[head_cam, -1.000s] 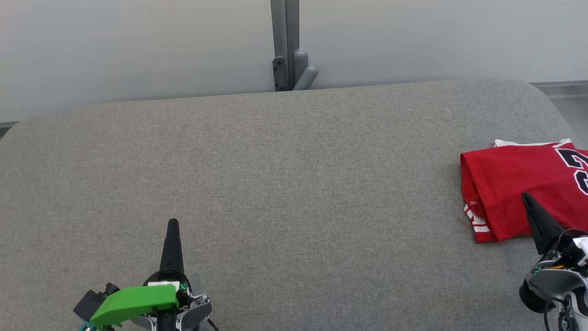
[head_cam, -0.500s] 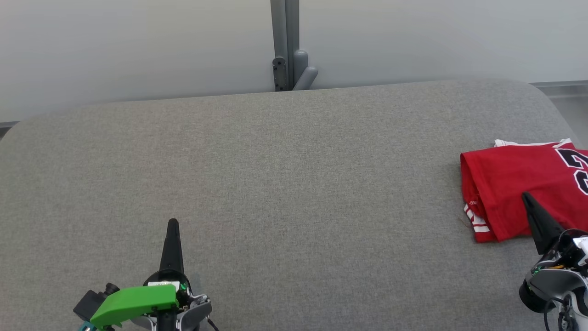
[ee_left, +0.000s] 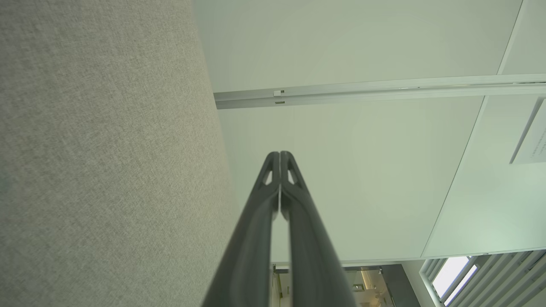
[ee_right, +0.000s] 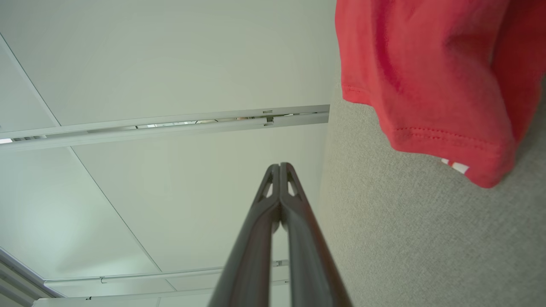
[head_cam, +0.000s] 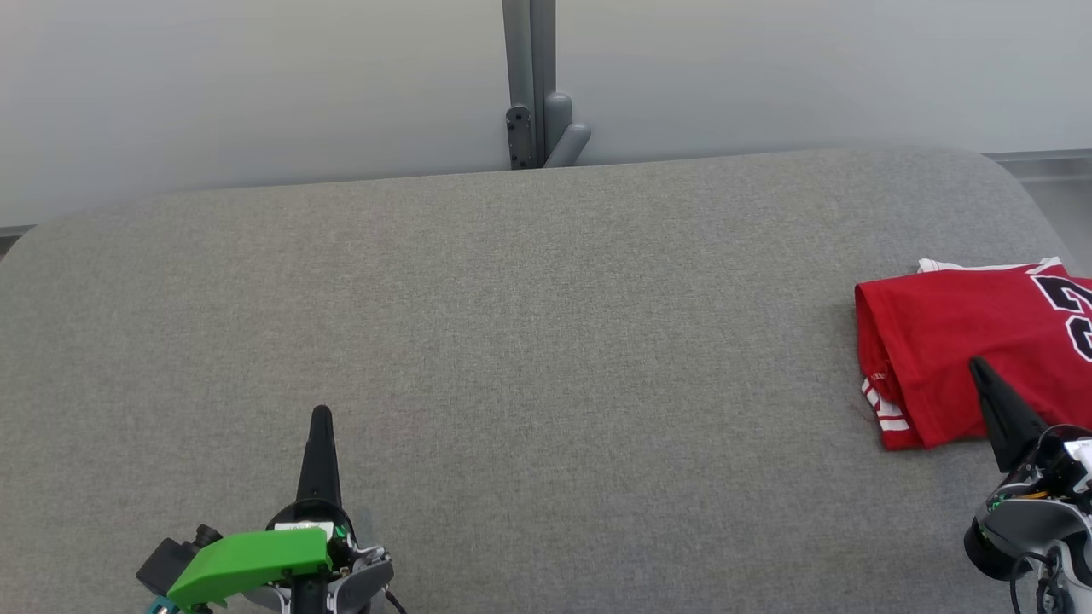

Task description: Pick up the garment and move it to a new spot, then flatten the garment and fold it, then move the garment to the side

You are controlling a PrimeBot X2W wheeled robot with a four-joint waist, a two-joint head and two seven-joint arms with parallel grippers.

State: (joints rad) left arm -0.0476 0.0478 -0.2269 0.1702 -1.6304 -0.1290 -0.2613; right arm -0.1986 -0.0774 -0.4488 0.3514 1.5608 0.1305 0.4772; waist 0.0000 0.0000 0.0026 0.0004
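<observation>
Plainly, the garment (head_cam: 955, 341) is a red sports top of soft knit cloth, folded into a rough rectangle. It lies flat at the right edge of the bench (head_cam: 546, 298), about midway between the near and far sides. Its left fold is thick and rounded. A stitched hem runs along its left side, and white-and-red striped trim peeps out at its near left corner. Large black figures edged in white sit on its top face, but the picture's edge cuts them off, so they cannot be read in full. The bench is covered in grey woven fabric with a fine, even grain, and its far corners are rounded. Behind it stands a pale, smooth wall (head_cam: 256, 85) with a grey metal post (head_cam: 529, 77) at the middle.

The right gripper (head_cam: 978, 365) has its two dark, tapering fingers pressed together on nothing. Their tip is over the near part of the garment; whether it touches the cloth I cannot tell. The left gripper (head_cam: 321, 415), with a green plastic cover (head_cam: 247, 563) at its wrist, is likewise closed and empty. It sits over bare fabric by the bench's near edge, well apart from the garment. The left wrist view shows a paper notice (ee_left: 531, 132) whose print is too small to read.
</observation>
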